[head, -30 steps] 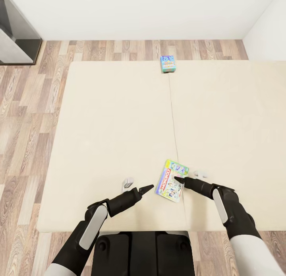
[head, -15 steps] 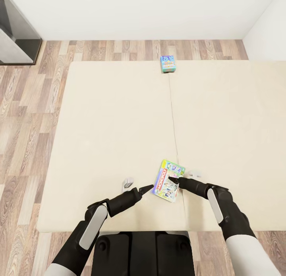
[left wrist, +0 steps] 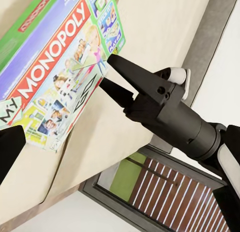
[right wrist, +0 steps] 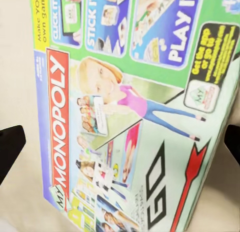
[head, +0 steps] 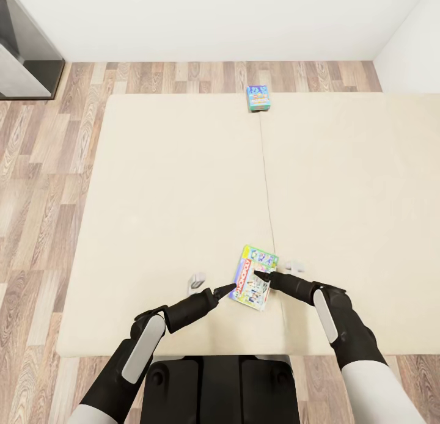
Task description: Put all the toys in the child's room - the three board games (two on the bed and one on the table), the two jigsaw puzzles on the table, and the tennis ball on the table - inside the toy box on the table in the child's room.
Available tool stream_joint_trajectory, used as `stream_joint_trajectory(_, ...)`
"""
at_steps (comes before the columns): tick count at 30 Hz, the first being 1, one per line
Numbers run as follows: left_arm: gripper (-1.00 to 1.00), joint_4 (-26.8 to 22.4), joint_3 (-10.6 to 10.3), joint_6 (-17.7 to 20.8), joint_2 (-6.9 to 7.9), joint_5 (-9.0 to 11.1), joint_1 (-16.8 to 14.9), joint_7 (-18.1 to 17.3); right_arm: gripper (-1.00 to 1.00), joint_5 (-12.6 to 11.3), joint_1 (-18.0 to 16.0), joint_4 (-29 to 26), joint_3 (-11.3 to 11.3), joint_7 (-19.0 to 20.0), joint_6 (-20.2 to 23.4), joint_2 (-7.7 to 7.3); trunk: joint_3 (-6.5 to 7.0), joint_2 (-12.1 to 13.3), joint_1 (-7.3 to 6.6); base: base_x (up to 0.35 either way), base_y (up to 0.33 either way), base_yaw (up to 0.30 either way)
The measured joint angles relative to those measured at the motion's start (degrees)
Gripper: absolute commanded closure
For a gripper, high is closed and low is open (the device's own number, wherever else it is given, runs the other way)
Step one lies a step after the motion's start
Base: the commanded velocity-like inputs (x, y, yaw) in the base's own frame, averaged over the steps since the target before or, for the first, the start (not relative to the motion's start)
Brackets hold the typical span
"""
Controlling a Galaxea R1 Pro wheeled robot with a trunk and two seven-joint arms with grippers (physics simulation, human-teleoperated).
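Monopoly box point(head: 252, 278) between both fingers point(left wrist: 127, 74), contact perhaps, lettering legible wrist-side.

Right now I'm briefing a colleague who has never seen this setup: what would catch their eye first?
The bright Monopoly box lying flat near the close edge of the cream bed, with the left tool and right tool pointing at it from either side. Next, the small blue game box at the bed's far edge, by the wood floor.

Glossy printed Monopoly box point(head: 253, 277), matt bed point(head: 177, 198)
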Motion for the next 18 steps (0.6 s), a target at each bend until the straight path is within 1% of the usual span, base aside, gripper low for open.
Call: stream_joint_trajectory(18, -1.00, -0.1, 0.0, 0.0, 0.00, 0.0, 0.0, 0.0, -1.00, 0.0, 0.0, 0.0, 0.1, 0.0, 0.0, 0.14, 0.00, 0.0, 0.00, 0.000, 0.000, 0.000)
